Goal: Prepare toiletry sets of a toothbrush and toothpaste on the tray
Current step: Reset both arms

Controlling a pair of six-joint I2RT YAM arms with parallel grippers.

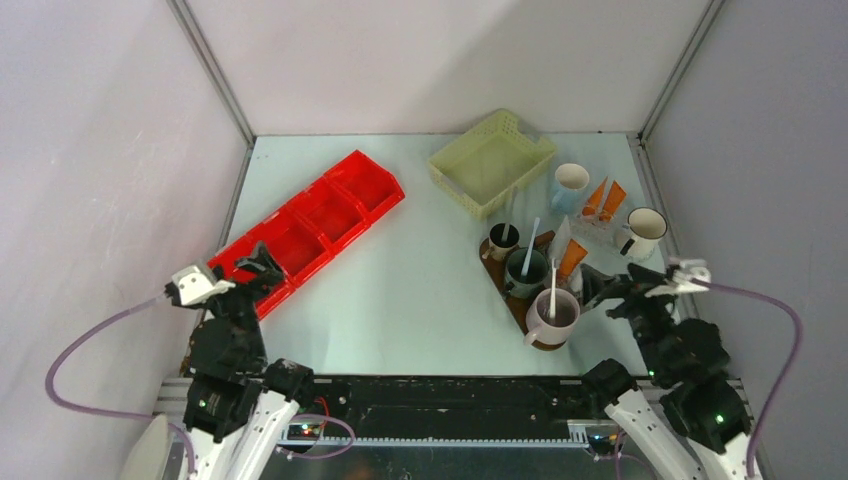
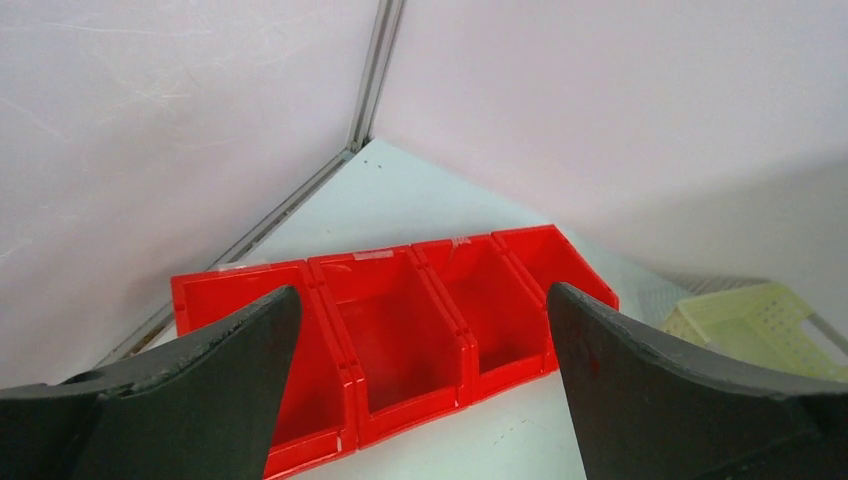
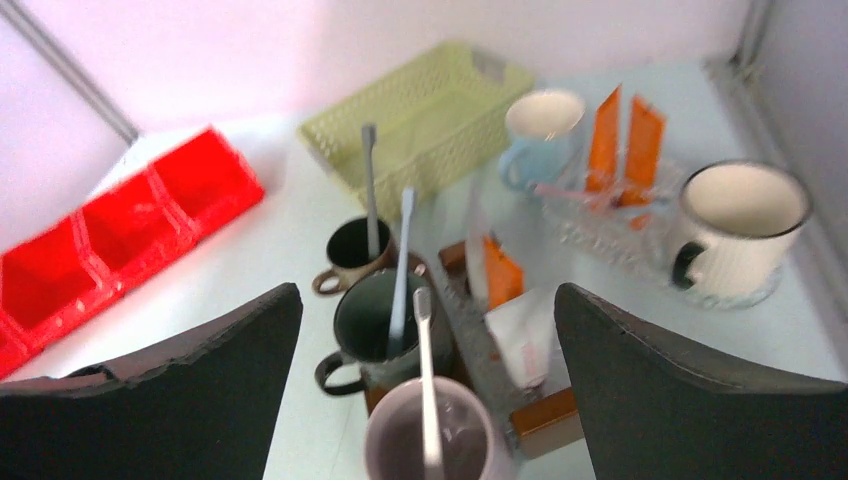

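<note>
Hovering just off the right side of the tray (image 3: 546, 424), the right gripper (image 1: 592, 290) has its jaws spread wide with nothing between them. The tray lies ahead of it and slightly to its left, with three mugs in a row on it: a small dark brown mug (image 3: 352, 250) farthest off, a dark green mug (image 3: 375, 325) in the middle, and a mauve-grey mug (image 3: 430, 445) closest to the fingers. Each mug has a slim toothbrush (image 3: 402, 255) standing in it. An orange toothpaste tube (image 3: 502, 272) and a white tube (image 3: 522, 335) sit on the tray just right of the green mug (whether they touch it cannot be told). Past the tray stand a pale blue mug (image 3: 545, 125), a clear dish (image 3: 600, 215) holding two more orange tubes, a white enamel mug (image 3: 740, 230) and a yellow mesh basket (image 3: 420, 110). The left gripper (image 1: 262, 265) hangs, jaws wide and empty, over the near end of the red bin (image 2: 400, 330), well apart from the tray.
</note>
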